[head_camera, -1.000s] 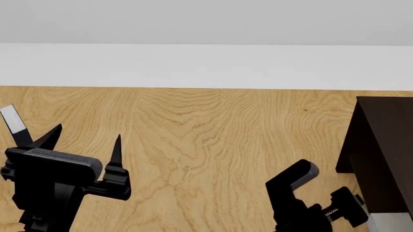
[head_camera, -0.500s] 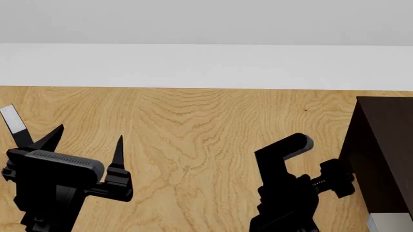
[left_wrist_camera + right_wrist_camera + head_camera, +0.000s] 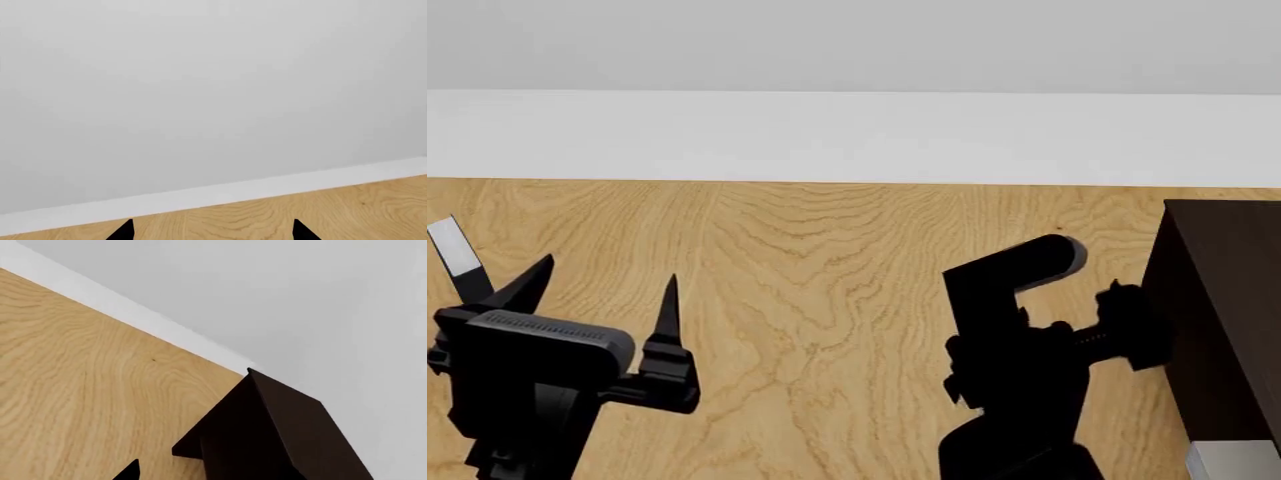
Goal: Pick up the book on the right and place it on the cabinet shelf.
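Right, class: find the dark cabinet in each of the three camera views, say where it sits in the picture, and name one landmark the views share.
Head view: the dark cabinet sits at the right edge, beside the right gripper.
Right wrist view: it fills the lower right of the picture.
Left wrist view: not in it.
Shared landmark: the white baseboard where the wooden floor meets the wall shows in all three.

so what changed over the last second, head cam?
The right arm rose and swung toward the dark cabinet; the right gripper now sits close beside the cabinet's side. Whether it is open or shut can't be told from these views, and nothing shows in it. The left gripper barely shifted, fingers open and empty. Cabinet, wooden floor and the camera view are unchanged. No book is visible.
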Available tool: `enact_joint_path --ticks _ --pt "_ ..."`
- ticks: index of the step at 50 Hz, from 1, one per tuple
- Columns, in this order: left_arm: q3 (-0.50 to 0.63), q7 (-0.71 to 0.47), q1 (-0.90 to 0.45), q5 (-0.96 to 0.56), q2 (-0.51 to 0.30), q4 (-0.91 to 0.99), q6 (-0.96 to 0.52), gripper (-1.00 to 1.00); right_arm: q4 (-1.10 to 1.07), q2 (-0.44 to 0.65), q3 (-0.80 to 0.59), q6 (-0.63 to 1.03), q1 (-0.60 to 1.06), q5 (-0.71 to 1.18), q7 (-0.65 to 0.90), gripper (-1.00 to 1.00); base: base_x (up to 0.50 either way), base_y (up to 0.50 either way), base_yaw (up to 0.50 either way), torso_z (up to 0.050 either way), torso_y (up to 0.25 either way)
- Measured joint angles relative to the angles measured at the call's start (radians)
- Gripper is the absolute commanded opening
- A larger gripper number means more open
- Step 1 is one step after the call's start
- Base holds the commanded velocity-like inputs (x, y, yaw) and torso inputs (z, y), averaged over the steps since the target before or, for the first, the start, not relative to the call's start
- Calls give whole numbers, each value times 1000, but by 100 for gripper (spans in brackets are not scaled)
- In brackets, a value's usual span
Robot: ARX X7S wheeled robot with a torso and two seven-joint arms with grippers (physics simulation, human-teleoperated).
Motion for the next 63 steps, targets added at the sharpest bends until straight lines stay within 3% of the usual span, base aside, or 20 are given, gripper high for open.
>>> enact_joint_path --ticks 63 --pt "-45 -27 36 -41 -14 79 82 100 -599 68 -24 271 -60 -19 62 100 0 0 0 0 0"
